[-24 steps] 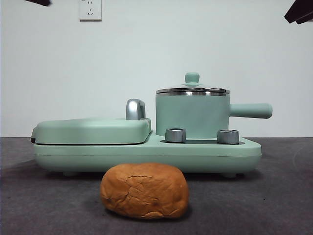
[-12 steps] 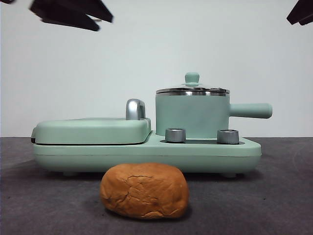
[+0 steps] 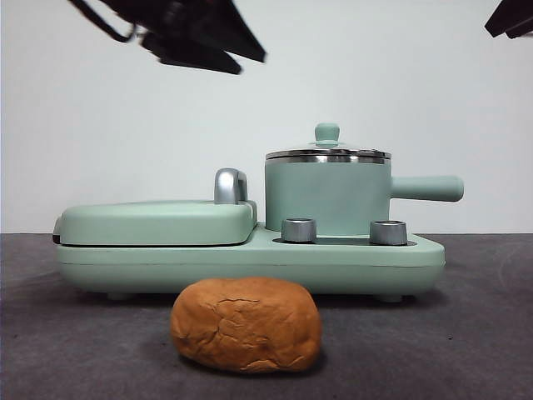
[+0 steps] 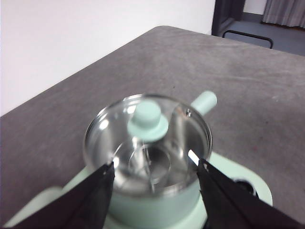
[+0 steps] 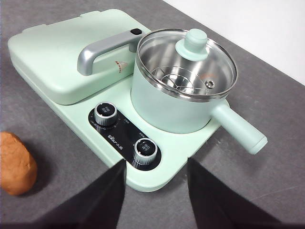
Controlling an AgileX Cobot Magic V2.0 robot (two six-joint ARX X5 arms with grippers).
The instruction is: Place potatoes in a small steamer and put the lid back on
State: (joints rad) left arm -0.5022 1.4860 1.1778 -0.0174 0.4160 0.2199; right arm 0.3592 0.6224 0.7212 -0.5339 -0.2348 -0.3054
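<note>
The orange-brown bread roll (image 3: 246, 324) lies on the grey table in front of the appliance; it also shows at the edge of the right wrist view (image 5: 15, 163). The mint-green steamer (image 3: 326, 195) stands on the appliance base, side handle pointing right. The glass lid (image 3: 327, 152) with its green knob (image 4: 147, 119) sits on the steamer. My left gripper (image 4: 155, 174) is open, above the lid and apart from it; it is the dark shape at upper left in the front view (image 3: 196, 33). My right gripper (image 5: 155, 169) is open and empty, high above the appliance.
The closed flat mint-green griddle (image 3: 156, 222) with a steel handle (image 3: 230, 185) is left of the steamer. Two steel dials (image 3: 299, 230) sit on the base front. The right arm's tip (image 3: 510, 17) shows at the top right corner.
The left arm has come in from the top left corner, moving right and lower toward the steamer. The bread roll, steamer, lid and right arm have not moved.
</note>
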